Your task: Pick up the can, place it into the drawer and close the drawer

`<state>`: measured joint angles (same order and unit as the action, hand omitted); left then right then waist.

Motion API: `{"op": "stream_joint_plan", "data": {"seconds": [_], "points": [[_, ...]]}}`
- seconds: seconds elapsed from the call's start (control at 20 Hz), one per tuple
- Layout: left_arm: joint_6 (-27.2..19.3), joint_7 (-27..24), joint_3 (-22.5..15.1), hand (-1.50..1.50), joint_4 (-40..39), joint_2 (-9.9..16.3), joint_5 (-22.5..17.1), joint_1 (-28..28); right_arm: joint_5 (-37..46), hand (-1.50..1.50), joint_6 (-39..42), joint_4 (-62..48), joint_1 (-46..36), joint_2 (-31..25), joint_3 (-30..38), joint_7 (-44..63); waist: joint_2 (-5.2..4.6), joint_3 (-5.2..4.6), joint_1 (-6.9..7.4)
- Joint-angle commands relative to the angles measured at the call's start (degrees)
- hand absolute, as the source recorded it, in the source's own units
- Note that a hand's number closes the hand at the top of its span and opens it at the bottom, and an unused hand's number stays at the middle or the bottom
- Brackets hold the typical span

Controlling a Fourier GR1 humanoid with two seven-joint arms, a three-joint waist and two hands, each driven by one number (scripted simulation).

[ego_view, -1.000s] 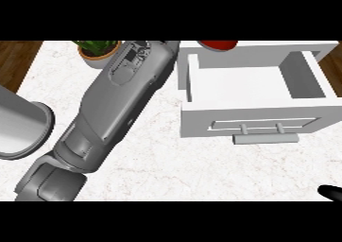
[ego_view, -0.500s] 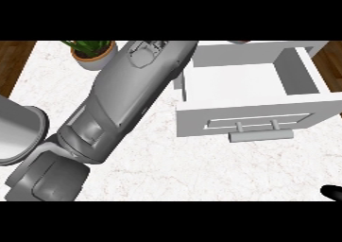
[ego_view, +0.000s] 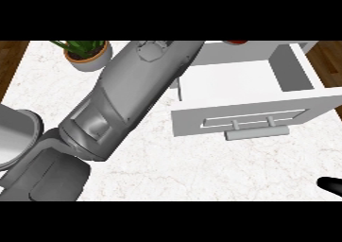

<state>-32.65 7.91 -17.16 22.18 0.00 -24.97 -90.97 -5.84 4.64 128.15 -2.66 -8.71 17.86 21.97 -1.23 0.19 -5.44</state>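
The white drawer (ego_view: 243,78) stands pulled open at the right of the marble counter, its handle (ego_view: 254,133) facing me. Its inside shows nothing. A sliver of a red thing, probably the can (ego_view: 235,42), peeks in at the top edge behind the drawer's back wall. My grey left forearm (ego_view: 125,99) stretches diagonally from the lower left to the far edge, its wrist beside the drawer's left wall. Its hand lies beyond the top edge. Of my right hand (ego_view: 334,185) only a black tip shows at the lower right corner.
A potted green plant (ego_view: 87,54) stands at the far left of the counter (ego_view: 201,165). A grey cylindrical vessel (ego_view: 10,137) sits at the left edge, next to my left elbow. Wooden floor shows past both far corners.
My left forearm has stretched farther and swung right, toward the drawer's back left corner. The drawer and plant have slid slightly left in view, and the red thing is nearly cut off at the top.
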Motion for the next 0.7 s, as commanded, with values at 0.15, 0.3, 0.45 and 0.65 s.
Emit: {"op": "stream_joint_plan", "data": {"seconds": [0.15,0.3,0.45,0.65], "points": [[-3.7,-2.2,-1.7,-1.50,-3.6,0.0,-2.3,-2.6,1.8,-1.50,-0.7,-3.9,-4.0,-1.0,-0.4,-1.3,-0.52,0.04,-0.34],[-4.5,-3.2,-2.4,-1.50,-3.8,0.0,-3.5,-1.7,4.8,-1.50,1.1,-0.7,-2.5,-3.1,-1.7,-1.4,-0.29,0.00,-0.51],[-5.7,-4.7,-2.4,-1.50,-3.9,0.0,-4.9,-1.0,6.2,-1.50,2.1,-2.2,-3.7,-4.6,-2.1,-2.8,-0.45,0.01,-0.59],[-4.4,-6.6,-1.1,-1.50,-3.7,0.0,-7.2,-0.6,11.4,-1.50,3.2,-3.0,-6.3,-7.2,-4.2,-6.3,-0.48,-0.04,0.17]]}}
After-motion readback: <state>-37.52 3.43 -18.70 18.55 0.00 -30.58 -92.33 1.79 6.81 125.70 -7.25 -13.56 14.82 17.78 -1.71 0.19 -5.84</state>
